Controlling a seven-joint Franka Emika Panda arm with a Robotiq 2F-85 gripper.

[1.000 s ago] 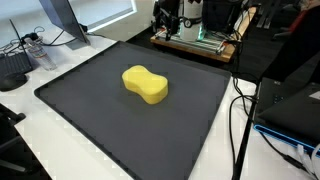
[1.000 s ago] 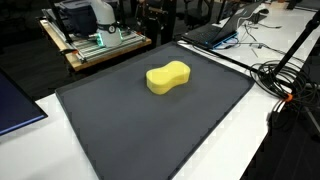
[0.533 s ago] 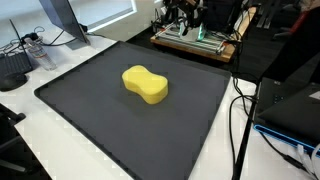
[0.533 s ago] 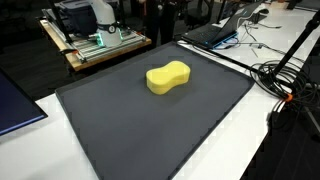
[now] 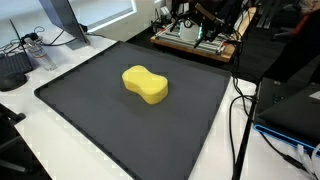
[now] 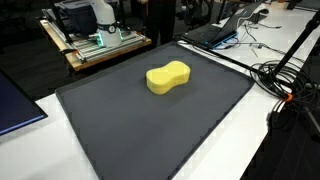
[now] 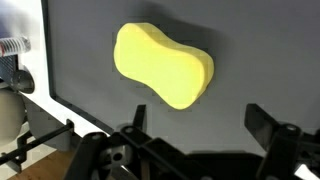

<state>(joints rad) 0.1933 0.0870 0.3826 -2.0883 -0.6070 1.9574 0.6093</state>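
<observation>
**One yellow sponge on a dark mat, jaws apart well away from it**

One gripper [image 7: 200, 138] enters the wrist view from the lower edge. Its two dark fingers [image 7: 270, 128] stand wide apart and hold nothing. They touch nothing either.

Well below the fingers lies the sponge [image 7: 163, 65], flat on the mat [image 7: 260, 50] and clear of the gripper. It has a peanut shape: two rounded lobes joined by a narrower waist. In the wrist view its long axis runs from upper left to lower right, with the larger lobe at the upper left.

In both exterior views the sponge [image 5: 145, 84] [image 6: 168, 77] sits near the middle of the mat [image 5: 130, 135], well away from every edge. Its long axis lies roughly parallel to two of the mat's edges in both views. Nothing else lies on the mat, so no object stands between jaws and sponge.

The mat rests on a white table [image 5: 70, 150]. Black cables [image 5: 240, 115] [image 6: 285, 80] trail over the table past one side of the mat. Beyond the far edge stands a wooden platform [image 5: 195, 42] [image 6: 95, 48] carrying equipment. A laptop [image 6: 215, 32] lies near a far corner in an exterior view.
</observation>
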